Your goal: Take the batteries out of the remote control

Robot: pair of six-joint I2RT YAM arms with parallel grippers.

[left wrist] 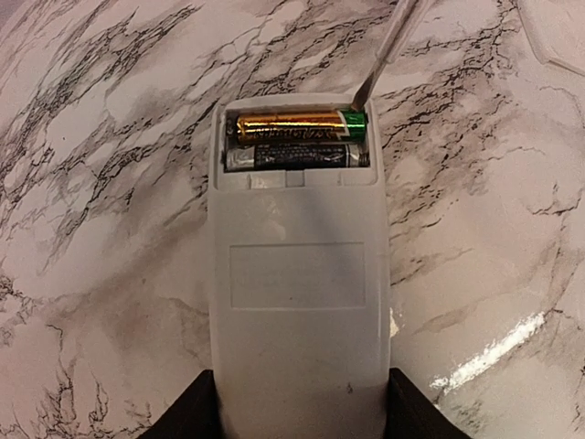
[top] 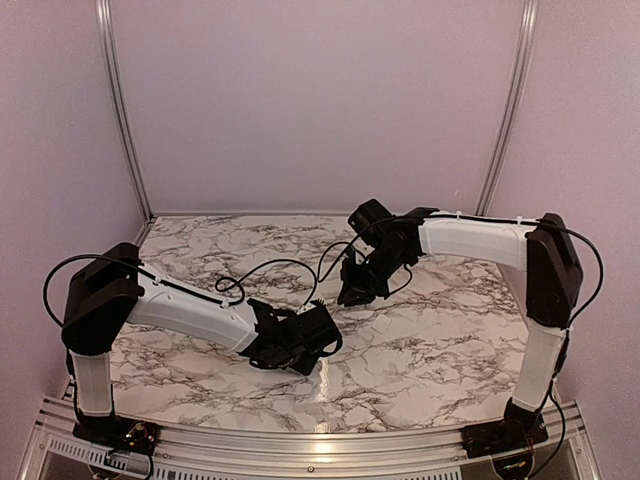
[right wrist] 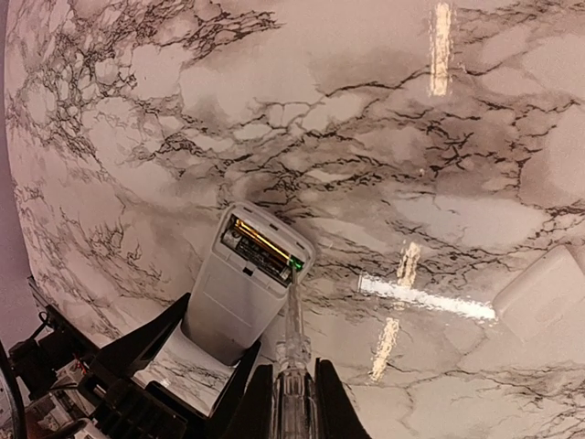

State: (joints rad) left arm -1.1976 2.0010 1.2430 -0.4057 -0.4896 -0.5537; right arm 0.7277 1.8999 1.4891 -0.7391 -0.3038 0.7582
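Observation:
The remote control is a flat white bar with its dark compartment uncovered at the far end. My left gripper is shut on its near end, a black finger on each side. Two batteries lie side by side in the compartment: a gold one with a green end and a dark one beside it. My right gripper is shut on a clear-handled tool. The thin tip of the tool touches the green end of the gold battery. In the right wrist view the remote control tilts up off the table.
A small flat white cover piece lies on the marble table to the right of the remote, apart from both grippers. In the top view the left gripper and right gripper meet near the table's middle. Black cables loop behind them.

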